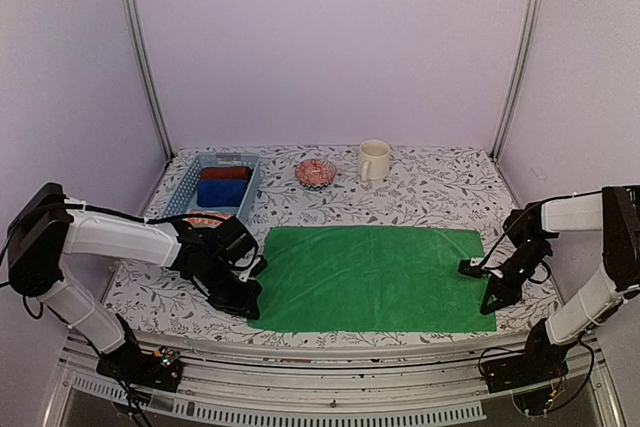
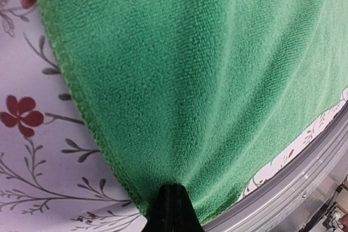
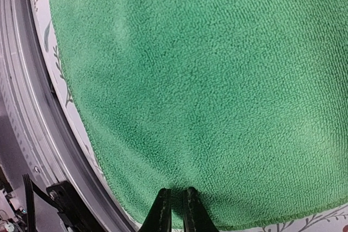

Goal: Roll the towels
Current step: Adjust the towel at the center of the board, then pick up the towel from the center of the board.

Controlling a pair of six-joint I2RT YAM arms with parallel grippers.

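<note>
Green towel [image 1: 370, 277]: lay spread flat on the patterned table [image 1: 430, 187], close behind the near edge, between the two arms.
Left gripper [image 2: 171, 206]: fingers pressed together on the near-left corner of the cloth; puckers fanned out from the pinch.
Right gripper [image 3: 176, 204]: fingers almost together, a slim gap showing, nipping the cloth just inside the near-right corner.
Governing relation: the long axis ran left to right, so each gripper held one end of the same near long edge and the cloth extended away from both; neither arm was nearer.
Step, as judged: both near corners were secured and no turn of cloth had formed; the grippers would likely soon let go of this edge, leaving it flat, and go to the far corners.
Basket [image 1: 187, 185]: stood far left, holding a blue roll [image 1: 222, 193] and a dark red roll [image 1: 226, 173].
Orange printed cloth [image 1: 205, 218]: lay at the basket's near end, partly hidden by the left arm.
Bowl [image 1: 316, 172] and mug [image 1: 373, 160]: stood beyond the towel, well apart from it.
</note>
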